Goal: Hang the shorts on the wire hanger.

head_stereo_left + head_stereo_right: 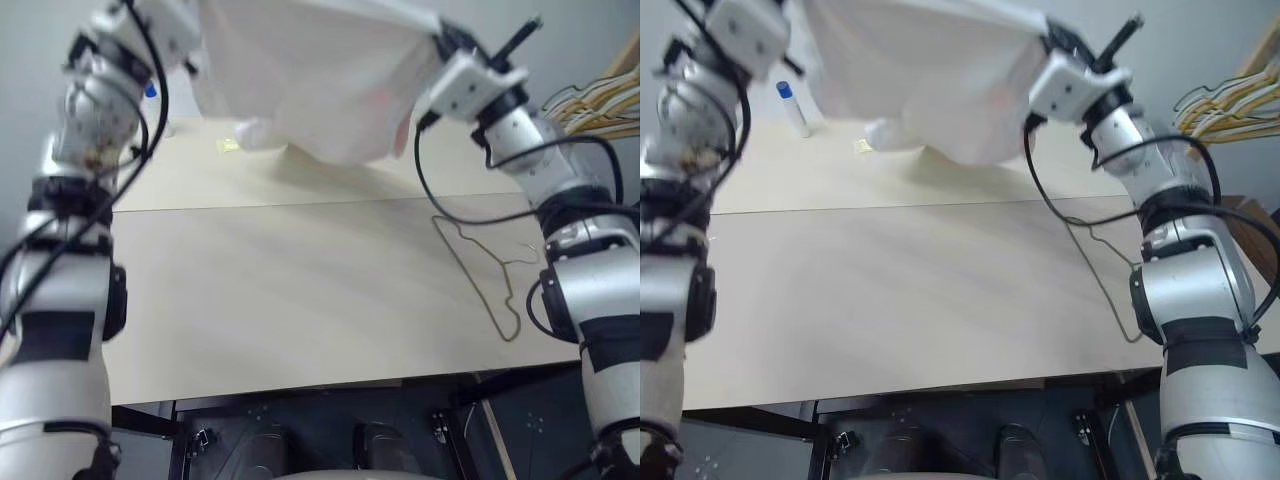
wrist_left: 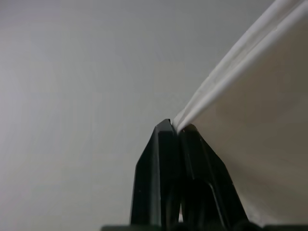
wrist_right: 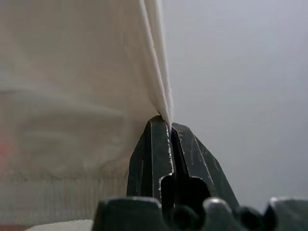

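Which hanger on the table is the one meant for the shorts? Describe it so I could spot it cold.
Start at the pale table and go to its right side, below the right gripper holding up the shorts. The wire hanger lies flat there, alone. It is thin and dark, unlike the bunch of gold and pale hangers beyond the table's right edge.

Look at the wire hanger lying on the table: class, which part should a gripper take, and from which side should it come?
The wire hanger lies flat on the table near the robot's right, so come from above. Probably best to pinch the neck just below the hook, where the wires meet. Both the left gripper and the right gripper are shut on the shorts, so one must let go first.
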Tool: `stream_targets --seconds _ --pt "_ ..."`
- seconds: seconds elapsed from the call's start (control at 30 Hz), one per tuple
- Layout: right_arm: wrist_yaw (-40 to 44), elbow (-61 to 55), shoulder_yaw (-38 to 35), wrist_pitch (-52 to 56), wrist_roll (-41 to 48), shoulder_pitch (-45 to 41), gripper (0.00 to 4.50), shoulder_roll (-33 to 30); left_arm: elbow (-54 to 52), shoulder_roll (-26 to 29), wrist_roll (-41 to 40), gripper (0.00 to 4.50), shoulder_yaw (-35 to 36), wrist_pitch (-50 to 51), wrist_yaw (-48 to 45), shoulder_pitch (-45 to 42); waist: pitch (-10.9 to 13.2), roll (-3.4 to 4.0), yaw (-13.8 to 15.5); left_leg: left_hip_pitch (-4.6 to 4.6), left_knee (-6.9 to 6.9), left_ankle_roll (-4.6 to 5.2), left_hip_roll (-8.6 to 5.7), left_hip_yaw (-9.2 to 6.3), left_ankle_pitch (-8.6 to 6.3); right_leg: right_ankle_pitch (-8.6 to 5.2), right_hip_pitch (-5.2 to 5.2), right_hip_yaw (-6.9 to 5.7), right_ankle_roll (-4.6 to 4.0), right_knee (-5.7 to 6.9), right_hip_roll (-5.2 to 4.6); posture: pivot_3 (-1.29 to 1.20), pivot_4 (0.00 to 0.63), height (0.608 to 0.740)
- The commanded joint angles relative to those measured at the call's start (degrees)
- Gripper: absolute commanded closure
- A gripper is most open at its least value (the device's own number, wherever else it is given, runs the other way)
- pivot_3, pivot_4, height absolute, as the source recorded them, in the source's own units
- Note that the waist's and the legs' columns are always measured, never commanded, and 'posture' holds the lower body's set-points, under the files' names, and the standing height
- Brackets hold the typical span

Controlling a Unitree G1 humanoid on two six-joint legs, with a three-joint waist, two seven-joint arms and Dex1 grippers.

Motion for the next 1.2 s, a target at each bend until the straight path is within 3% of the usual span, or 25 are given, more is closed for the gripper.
stream_targets --seconds 0.03,0.27,0.47,0.8,1.2 --pt "10.6 0.9 -0.3 -7.3 0.8 6.1 4.50 -4.1 -14.8 5.3 -12.4 4.47 5.3 2.7 -12.7 12.9 0.0 0.02 -0.9 -0.04 0.13 0.00 0.01 0.00 0.00 0.06 -0.02 0.02 -0.08 0.09 0.00 0.20 0.000 0.740" --pt "28.3 -5.1 0.5 -18.6 6.0 18.9 4.50 -4.0 -42.4 17.0 -25.0 4.47 8.8 17.0 -32.6 47.0 0.0 0.01 -2.2 0.22 0.32 0.12 0.15 0.09 0.00 0.10 -0.19 0.64 -0.17 0.74 0.03 0.19 0.023 0.740" --pt "36.9 -12.9 2.8 -23.3 7.6 27.7 4.50 -6.4 -55.5 26.1 -29.4 4.47 13.6 24.0 -45.1 64.9 0.0 0.03 -0.7 0.72 0.34 0.96 0.32 0.24 -0.50 0.08 0.01 1.06 -0.17 0.75 -0.05 0.19 0.044 0.740" --pt "41.8 -24.6 3.3 -21.7 8.6 36.3 4.50 -11.4 -69.7 31.2 -32.3 4.47 20.1 30.8 -59.4 80.3 0.1 0.02 0.5 0.97 0.34 1.04 0.34 0.74 -0.58 -0.06 0.00 1.44 -0.19 0.74 0.01 0.17 0.070 0.740" --pt "43.7 -44.2 1.7 -11.0 14.7 50.8 4.50 -16.1 -82.3 27.0 -34.9 4.47 27.2 37.5 -63.5 92.7 0.6 -0.03 0.6 1.53 0.34 1.09 0.66 0.85 -0.76 -0.74 0.46 1.55 -0.23 0.71 0.15 0.16 0.096 0.740"
